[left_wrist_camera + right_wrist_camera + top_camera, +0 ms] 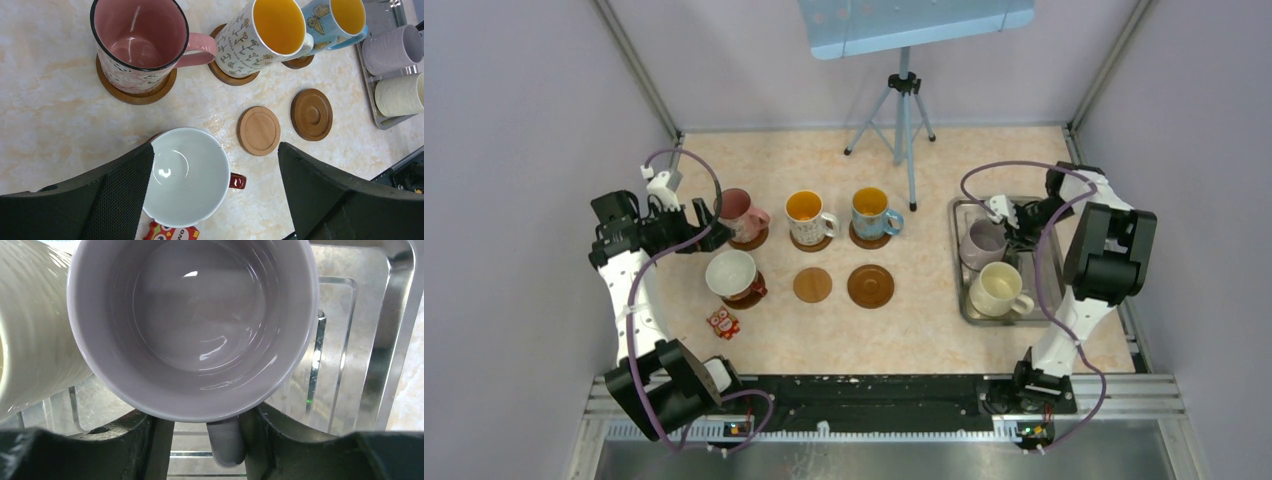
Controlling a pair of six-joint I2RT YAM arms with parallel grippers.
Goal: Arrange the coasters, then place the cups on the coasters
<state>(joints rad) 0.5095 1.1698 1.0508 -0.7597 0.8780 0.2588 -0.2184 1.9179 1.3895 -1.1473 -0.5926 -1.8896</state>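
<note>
Four cups stand on dark coasters: pink [737, 210], white-patterned [807, 213], blue [871, 210] and red with a white inside [732, 274]. A light coaster [812, 285] and a dark coaster [870, 286] lie bare beside the red cup. The lavender-grey cup [980, 243] and the cream cup [997, 289] sit in the steel tray [961, 300]. My right gripper [204, 421] straddles the lavender cup's handle [226, 445]; one finger touches it, and a gap remains at the other. My left gripper [215, 150] hangs wide open over the red cup [187, 175], holding nothing.
A small red owl figure [722, 322] lies near the front, just below the red cup. A tripod [904, 110] stands at the back centre. Grey walls close in both sides, and the tray sits close to the right one.
</note>
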